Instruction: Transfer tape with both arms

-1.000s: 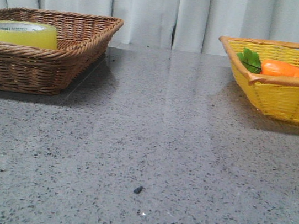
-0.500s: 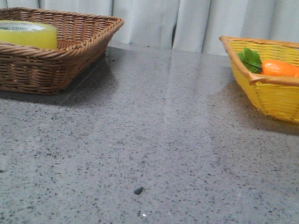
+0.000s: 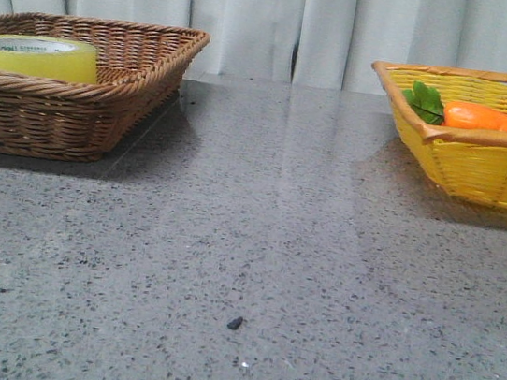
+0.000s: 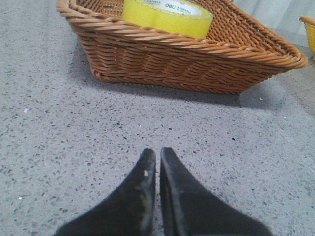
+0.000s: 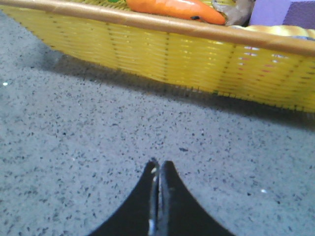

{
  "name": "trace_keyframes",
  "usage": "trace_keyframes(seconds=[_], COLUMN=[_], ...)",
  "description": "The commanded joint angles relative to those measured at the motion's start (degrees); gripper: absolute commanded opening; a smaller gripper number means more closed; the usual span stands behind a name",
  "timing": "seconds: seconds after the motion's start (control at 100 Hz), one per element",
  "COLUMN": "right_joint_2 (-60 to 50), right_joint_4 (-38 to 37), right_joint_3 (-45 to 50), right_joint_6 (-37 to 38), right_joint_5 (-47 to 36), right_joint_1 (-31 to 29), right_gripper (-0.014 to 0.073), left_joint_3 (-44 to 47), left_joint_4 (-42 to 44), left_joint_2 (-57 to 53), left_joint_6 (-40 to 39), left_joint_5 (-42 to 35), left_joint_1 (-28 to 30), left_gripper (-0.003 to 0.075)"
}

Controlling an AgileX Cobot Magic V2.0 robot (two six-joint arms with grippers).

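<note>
tape (image 3: 34,55) lies flat inside brown wicker basket (image 3: 104,112), far left on grey speckled surface (image 3: 255,247). carrot (image 3: 495,119) in yellow basket (image 3: 483,170), far right. left gripper (image 4: 157,160) fingers pressed together, empty, low over surface near brown basket. right gripper (image 5: 158,167) likewise closed, empty, near yellow basket.

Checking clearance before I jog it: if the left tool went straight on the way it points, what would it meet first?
Probably the brown wicker basket's near wall; the left tool is shut, with the tape behind that wall. Depth is unclear.
</note>
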Motion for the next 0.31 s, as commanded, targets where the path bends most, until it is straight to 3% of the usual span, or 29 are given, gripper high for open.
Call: trace_keyframes(seconds=[0.0, 0.3], right_joint_2=[-0.97, -3.27], right_joint_4=[-0.32, -0.32], right_joint_3=[1.24, 1.24], right_joint_6=[-0.6, -0.6], right_joint_5=[-0.76, -1.22], right_joint_1=[-0.33, -0.33], right_gripper=[-0.0074, -0.0074], left_joint_3=[0.37, 0.37], left_joint_4=[-0.59, -0.59], left_joint_2=[-1.59, -1.59], left_joint_6=[-0.44, -0.44], left_joint_5=[-2.4, -2.4], left_joint_1=[-0.36, -0.36], left_gripper=[-0.0021, -0.0021])
